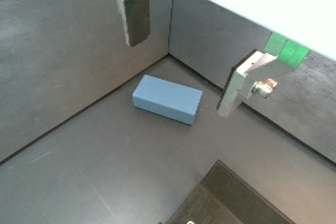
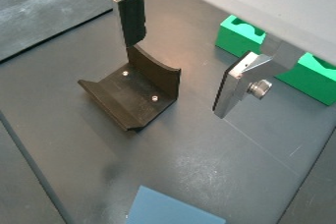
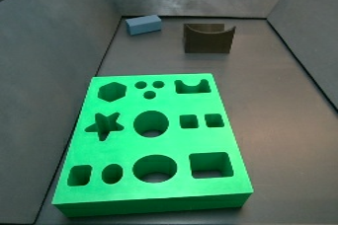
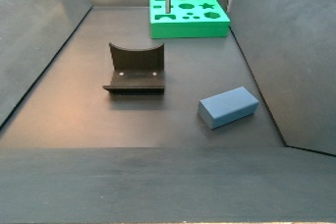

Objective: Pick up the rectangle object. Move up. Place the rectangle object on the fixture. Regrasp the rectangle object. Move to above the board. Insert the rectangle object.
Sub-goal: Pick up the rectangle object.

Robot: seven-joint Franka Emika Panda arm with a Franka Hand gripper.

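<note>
Lying flat on the floor, rectangle object [image 1: 167, 99] below gripper [image 1: 191, 53], jaws spread wide, empty, well above it.

No readable text, label, brand, number or sign is shown in any view. The rectangle object [image 1: 167, 99] is plain and unmarked in both wrist views and both side views. The fixture [image 2: 134, 94] bears only small pale dots, seemingly screw heads, with no lettering. The board [image 3: 154, 139] is marked only by its cut-out shapes, among them a hexagon, a star, circles and squares. The gripper [image 1: 192, 51], seen above the floor with its fingers spread apart and nothing between them, carries no legible marking.
</note>
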